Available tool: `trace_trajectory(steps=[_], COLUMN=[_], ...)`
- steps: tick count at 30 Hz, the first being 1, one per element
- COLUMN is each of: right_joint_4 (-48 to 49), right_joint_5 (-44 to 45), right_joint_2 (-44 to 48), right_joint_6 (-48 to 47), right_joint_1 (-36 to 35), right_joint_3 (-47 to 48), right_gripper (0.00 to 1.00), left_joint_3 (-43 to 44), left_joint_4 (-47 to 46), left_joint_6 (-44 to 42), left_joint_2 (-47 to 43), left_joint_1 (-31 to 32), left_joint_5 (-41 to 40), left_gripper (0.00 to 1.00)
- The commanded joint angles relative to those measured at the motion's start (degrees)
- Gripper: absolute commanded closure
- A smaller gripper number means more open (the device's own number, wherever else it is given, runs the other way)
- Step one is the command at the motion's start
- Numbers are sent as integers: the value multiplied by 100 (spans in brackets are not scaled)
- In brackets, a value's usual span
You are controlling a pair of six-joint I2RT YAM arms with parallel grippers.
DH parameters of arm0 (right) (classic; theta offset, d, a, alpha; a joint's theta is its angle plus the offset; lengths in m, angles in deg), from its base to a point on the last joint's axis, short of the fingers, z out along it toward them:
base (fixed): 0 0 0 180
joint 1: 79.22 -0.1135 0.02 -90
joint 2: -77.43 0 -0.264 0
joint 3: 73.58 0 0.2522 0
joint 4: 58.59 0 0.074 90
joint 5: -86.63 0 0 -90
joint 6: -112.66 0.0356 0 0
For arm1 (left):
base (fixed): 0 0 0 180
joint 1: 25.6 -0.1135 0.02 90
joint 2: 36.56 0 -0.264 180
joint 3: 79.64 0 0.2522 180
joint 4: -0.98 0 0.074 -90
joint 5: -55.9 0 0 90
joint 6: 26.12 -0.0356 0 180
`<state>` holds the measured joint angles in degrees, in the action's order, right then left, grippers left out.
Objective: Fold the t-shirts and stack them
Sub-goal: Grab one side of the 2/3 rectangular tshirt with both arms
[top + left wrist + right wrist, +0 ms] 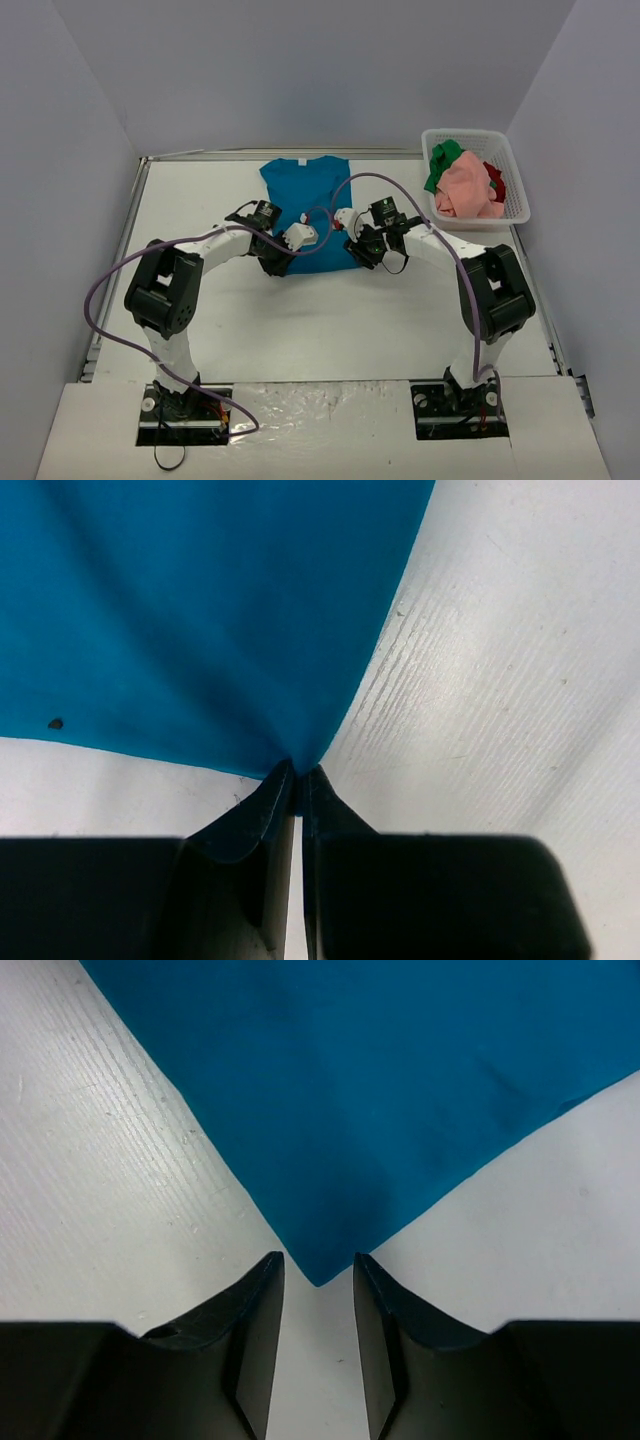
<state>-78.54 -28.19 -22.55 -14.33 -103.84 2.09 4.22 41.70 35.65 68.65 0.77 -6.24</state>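
The teal-blue t-shirt lies flat on the table, collar toward the back. My left gripper is at its near left corner. In the left wrist view the gripper is shut on that corner of the teal-blue cloth, which puckers into the fingertips. My right gripper is at the near right corner. In the right wrist view the gripper is open, and the corner of the teal-blue cloth lies between its fingertips, not pinched. The pink, green and red t-shirts lie crumpled in the basket.
A white plastic mesh basket stands at the back right of the table. Grey walls close in the back and both sides. Purple cables loop from both arms over the table's left and middle.
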Motion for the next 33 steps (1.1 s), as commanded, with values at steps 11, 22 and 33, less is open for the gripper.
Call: trace_trajectory(steps=[11, 22, 33], right_joint_4=[-294, -400, -997], right_joint_5=[-41, 118, 267], right_joint_2=[-548, -961, -321], right_joint_6=[-98, -141, -10], right_joint_1=[-87, -139, -157], right_joint_3=[269, 357, 357], right_gripper=[66, 62, 99], left_joint_3=[284, 407, 328], left_joint_4=[134, 222, 389], left_joint_6=[-148, -183, -236], left_joint_2=[-36, 87, -106], left_joint_1=[52, 52, 52], left_joint_5=[238, 264, 141], left_gripper=[98, 98, 97])
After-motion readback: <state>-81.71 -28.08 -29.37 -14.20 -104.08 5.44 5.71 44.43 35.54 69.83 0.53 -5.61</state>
